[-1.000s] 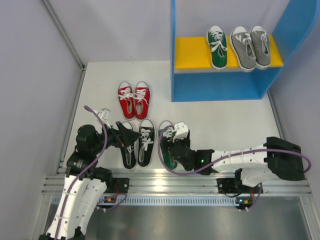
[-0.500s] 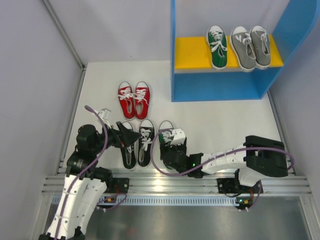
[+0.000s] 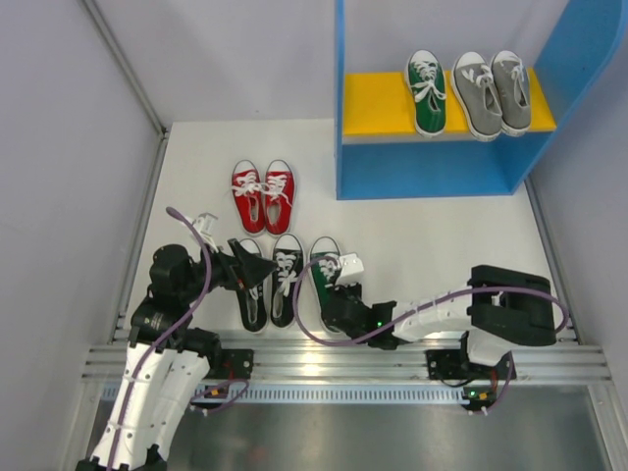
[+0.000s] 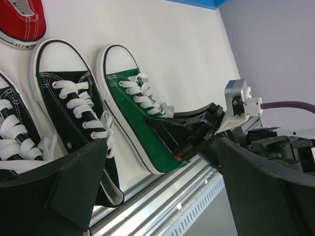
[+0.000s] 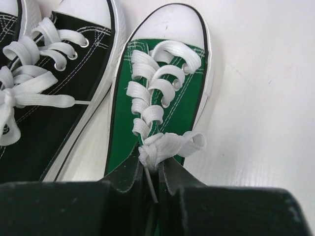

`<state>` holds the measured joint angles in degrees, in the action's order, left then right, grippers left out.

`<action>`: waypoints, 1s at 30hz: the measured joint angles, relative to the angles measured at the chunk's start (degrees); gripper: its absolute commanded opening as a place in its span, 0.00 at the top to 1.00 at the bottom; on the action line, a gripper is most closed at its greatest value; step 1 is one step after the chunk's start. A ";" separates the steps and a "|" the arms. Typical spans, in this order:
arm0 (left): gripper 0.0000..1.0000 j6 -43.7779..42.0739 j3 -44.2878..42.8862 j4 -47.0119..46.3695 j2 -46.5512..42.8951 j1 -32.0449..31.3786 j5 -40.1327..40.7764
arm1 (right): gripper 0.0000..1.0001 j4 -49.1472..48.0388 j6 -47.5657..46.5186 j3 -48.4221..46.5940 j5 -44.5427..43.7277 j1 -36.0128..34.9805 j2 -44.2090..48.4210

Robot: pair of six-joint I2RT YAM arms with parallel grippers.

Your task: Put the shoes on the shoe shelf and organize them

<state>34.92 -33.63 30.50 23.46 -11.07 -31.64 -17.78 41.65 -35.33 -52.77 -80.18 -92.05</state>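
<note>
Top view: a green canvas low-top sneaker [image 3: 322, 270] lies on the white surface [image 3: 442, 235], well in front of the blue-walled, yellow-boarded shoe shelf [image 3: 383, 108], with the right jaws at its laces.
Left wrist: the left jaws are spread wide and empty above a black canvas sneaker [image 4: 74, 113].
Right wrist: the right jaws are nearly together astride the white lace bow [image 5: 170, 143]; whether they grip cannot be told.

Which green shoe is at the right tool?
The green shoe on the table beside the black pair, right tool at its laces; the other green shoe sits on the yellow board.
</note>
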 measured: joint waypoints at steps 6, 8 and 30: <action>0.01 0.02 0.00 0.02 0.00 0.02 0.02 | 1.00 6.51 -6.91 1.55 1.62 0.00 12.04; 0.01 0.00 0.00 0.02 -0.02 0.02 0.02 | 1.00 9.31 -9.79 1.31 1.42 0.00 18.29; 0.01 0.04 0.22 0.07 -0.74 0.02 0.15 | 1.00 30.67 -43.15 -41.18 9.73 31.47 30.45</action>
<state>34.96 -33.41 30.57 22.72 -11.05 -31.48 12.88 -1.50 -76.51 -43.05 -48.71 -61.60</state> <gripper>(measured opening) 0.986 0.065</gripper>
